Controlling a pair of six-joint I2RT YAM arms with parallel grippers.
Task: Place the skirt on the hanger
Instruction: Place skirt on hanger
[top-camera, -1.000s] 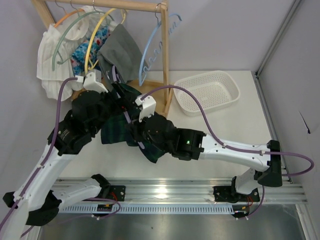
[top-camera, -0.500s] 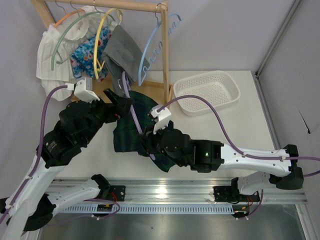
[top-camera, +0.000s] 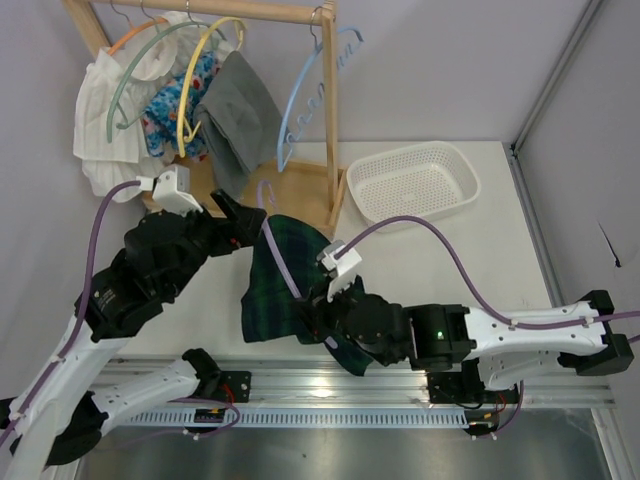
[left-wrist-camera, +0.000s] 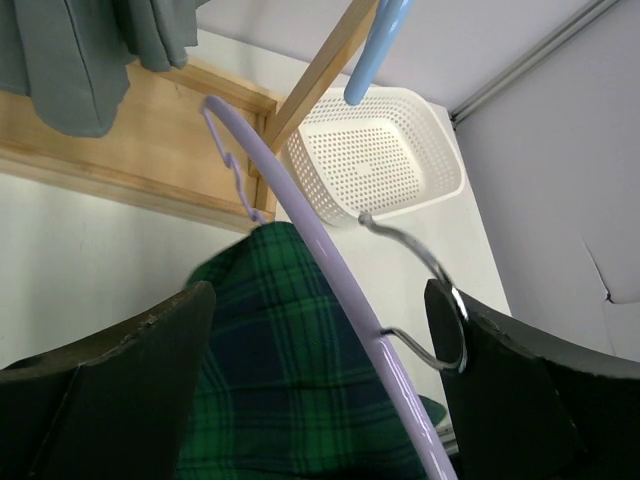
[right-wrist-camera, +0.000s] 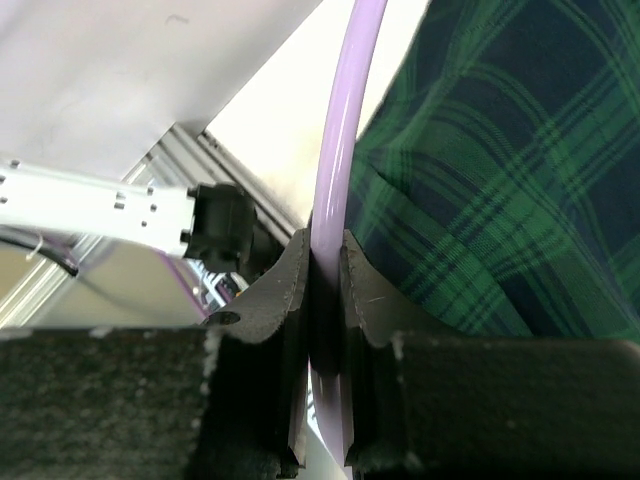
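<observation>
Right gripper is clamped on the hanger, with the lilac bar pinched between both fingers. Left gripper stands spread wide. I see the bar running between its fingers without contact, and the hook sits just beside one finger.

Table: white, with both arms reaching over its near half.
Rack: wooden, back left, carrying clothes and a blue hanger.
Basket: white, just right of the rack's foot.
Skirt: green plaid, hanging along the hanger between the two grippers, over the table's near-centre. I cannot tell whether it is fully threaded on.
</observation>
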